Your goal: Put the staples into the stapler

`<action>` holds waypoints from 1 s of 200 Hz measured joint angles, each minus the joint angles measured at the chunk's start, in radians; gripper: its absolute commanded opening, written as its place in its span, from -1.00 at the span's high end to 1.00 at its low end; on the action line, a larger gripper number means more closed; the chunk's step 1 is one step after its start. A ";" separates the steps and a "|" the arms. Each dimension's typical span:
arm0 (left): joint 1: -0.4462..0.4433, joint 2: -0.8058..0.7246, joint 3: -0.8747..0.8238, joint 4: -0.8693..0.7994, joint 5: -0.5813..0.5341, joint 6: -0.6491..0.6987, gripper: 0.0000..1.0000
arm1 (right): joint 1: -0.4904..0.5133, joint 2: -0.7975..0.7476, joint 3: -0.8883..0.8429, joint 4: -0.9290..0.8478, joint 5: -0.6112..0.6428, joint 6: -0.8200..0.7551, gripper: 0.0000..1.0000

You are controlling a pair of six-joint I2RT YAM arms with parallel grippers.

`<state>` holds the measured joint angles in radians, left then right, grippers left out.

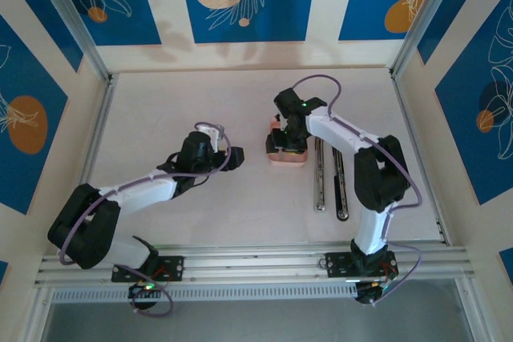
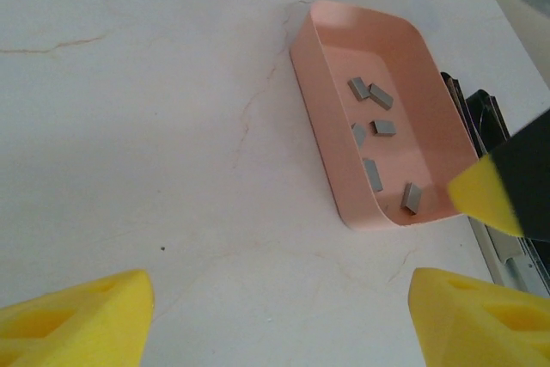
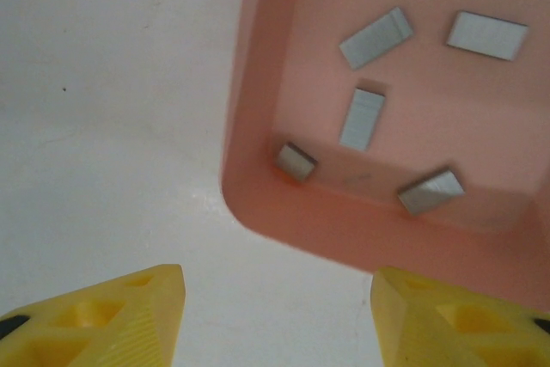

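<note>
**Stapler** [image 1: 320,178]: opened out flat on the table, at 3 o'clock of the tray, apart from both claws.

**Left gripper** [image 2: 279,324]: fingers apart, empty. It hangs over bare table at 9 o'clock of the tray, near it but not touching.

**Tray** [image 3: 258,109]: pink, mid-table. It holds the staples [image 3: 361,118], loose grey strips lying scattered.

**Right gripper** [image 3: 277,315]: fingers apart, empty, hanging above a tray corner.

**Handling note** (judgement): the step is picking one strip. The middle strip lies clear of the walls and looks easiest. The two against the near wall leave a finger little room. Span the strip's short width, descend straight, and close gently so it neither skids nor breaks.
</note>
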<state>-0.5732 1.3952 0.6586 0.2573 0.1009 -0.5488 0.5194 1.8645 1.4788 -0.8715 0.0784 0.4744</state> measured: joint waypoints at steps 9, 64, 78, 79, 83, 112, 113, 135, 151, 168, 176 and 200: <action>0.009 0.000 -0.006 0.005 0.010 -0.003 -0.54 | 0.007 0.027 0.021 0.000 -0.001 0.000 -0.19; 0.052 0.000 -0.047 0.018 0.028 -0.002 -0.52 | 0.022 0.192 0.183 -0.008 -0.026 -0.006 -0.17; 0.059 0.002 -0.048 0.019 0.026 0.001 -0.51 | 0.022 0.231 0.228 -0.017 -0.024 -0.015 -0.18; 0.059 0.002 -0.048 0.019 0.026 0.001 -0.51 | 0.022 0.233 0.230 -0.017 -0.024 -0.016 -0.17; 0.061 0.003 -0.048 0.020 0.025 0.002 -0.51 | 0.022 0.243 0.240 -0.018 -0.022 -0.019 -0.17; 0.072 0.018 -0.048 0.021 0.020 0.005 -0.49 | 0.022 0.278 0.255 -0.029 -0.028 -0.031 -0.16; 0.072 0.018 -0.048 0.021 0.020 0.005 -0.49 | 0.022 0.278 0.255 -0.030 -0.029 -0.031 -0.16; 0.072 0.028 -0.045 0.017 0.017 0.006 -0.49 | 0.022 0.284 0.255 -0.035 -0.039 -0.034 -0.11; 0.073 0.034 -0.039 0.012 0.017 0.008 -0.49 | 0.024 0.284 0.254 -0.035 -0.053 -0.035 -0.10; 0.074 0.035 -0.037 0.011 0.017 0.009 -0.49 | 0.031 0.273 0.227 -0.029 -0.059 -0.035 -0.09; 0.074 0.035 -0.036 0.011 0.018 0.009 -0.49 | 0.038 0.263 0.204 -0.028 -0.060 -0.034 -0.09; 0.074 0.035 -0.036 0.011 0.018 0.009 -0.49 | 0.080 0.210 0.116 -0.031 -0.060 -0.024 -0.08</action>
<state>-0.4995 1.4300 0.6228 0.2684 0.1184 -0.5400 0.5999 2.0747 1.5948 -0.9028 0.0181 0.4503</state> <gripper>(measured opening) 0.744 0.543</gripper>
